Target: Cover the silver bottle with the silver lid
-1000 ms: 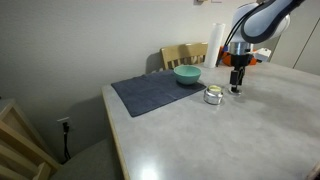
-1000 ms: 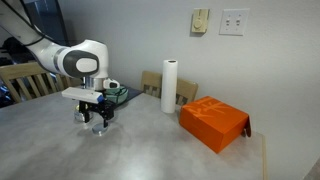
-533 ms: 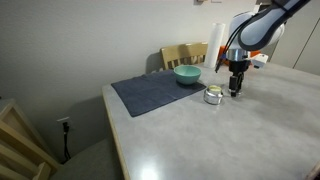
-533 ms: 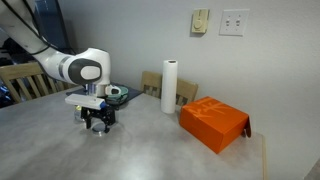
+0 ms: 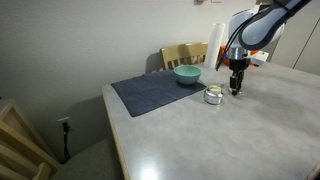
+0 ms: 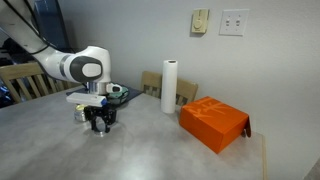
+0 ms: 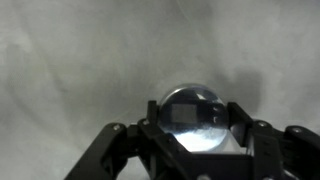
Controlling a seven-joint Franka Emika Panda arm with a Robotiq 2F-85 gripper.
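Note:
In the wrist view the silver lid [image 7: 195, 112], a shiny round disc, sits between the black fingers [image 7: 160, 128] of my gripper [image 7: 197, 128], which is shut on it. In both exterior views the gripper [image 5: 237, 89] [image 6: 98, 126] reaches down to the grey tabletop. The silver bottle [image 5: 213, 96], a small squat metal cylinder, stands on the table just beside the gripper, apart from it. The lid itself is too small to make out in the exterior views.
A teal bowl [image 5: 187, 74] rests on a dark mat [image 5: 150, 95] behind the bottle. A tall white roll [image 6: 170, 86] and an orange box [image 6: 213, 122] stand further along the table. Wooden chairs [image 5: 181, 55] [image 6: 25, 82] stand at the table's edge.
The gripper has come down a little to the tabletop and its jaws have closed on the lid. The bottle and bowl have not moved.

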